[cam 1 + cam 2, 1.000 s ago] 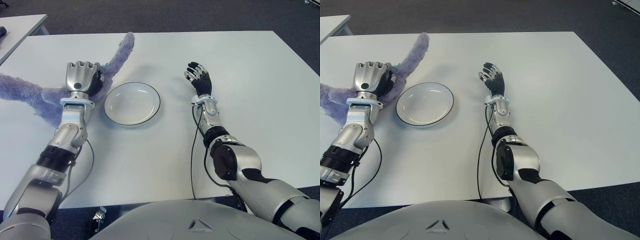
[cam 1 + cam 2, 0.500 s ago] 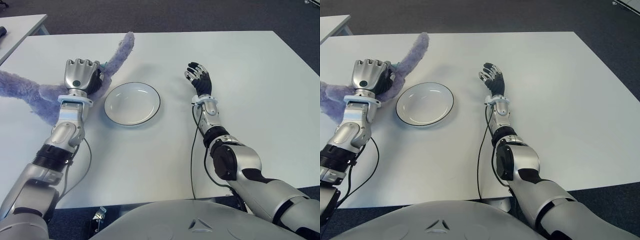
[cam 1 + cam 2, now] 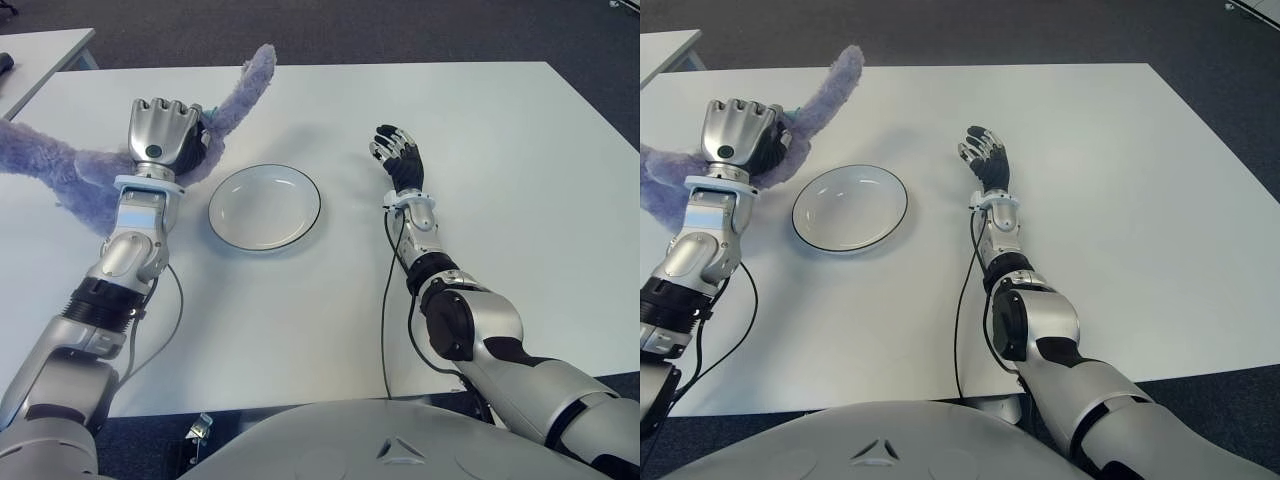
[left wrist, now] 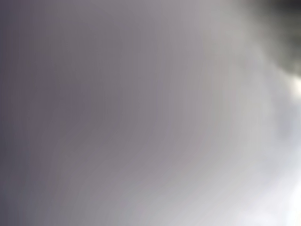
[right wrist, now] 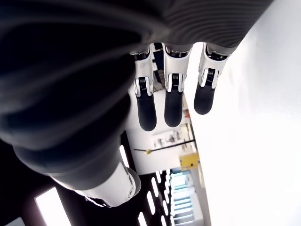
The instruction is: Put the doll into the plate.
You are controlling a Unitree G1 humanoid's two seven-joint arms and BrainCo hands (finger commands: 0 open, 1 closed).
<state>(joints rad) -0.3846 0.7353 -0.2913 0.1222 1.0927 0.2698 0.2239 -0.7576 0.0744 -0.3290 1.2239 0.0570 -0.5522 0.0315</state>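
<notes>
Far left: I see my left hand [image 3: 163,135] with its fingers curled around the purple plush doll [image 3: 60,180], which it holds at the left edge of the white table [image 3: 500,130] — one long limb pointing up and away, the rest trailing off to the left. Centre: the white plate [image 3: 265,207], dark-rimmed, just right of that hand; the doll is outside it. Right: my right hand [image 3: 398,158], fingers loosely extended and holding nothing — well apart from the plate.

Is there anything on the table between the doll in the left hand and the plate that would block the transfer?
Nothing visible does. The left hand grips the purple doll just left of the plate, with only bare table between them. The right hand shows right of the plate, fingers relaxed.
</notes>
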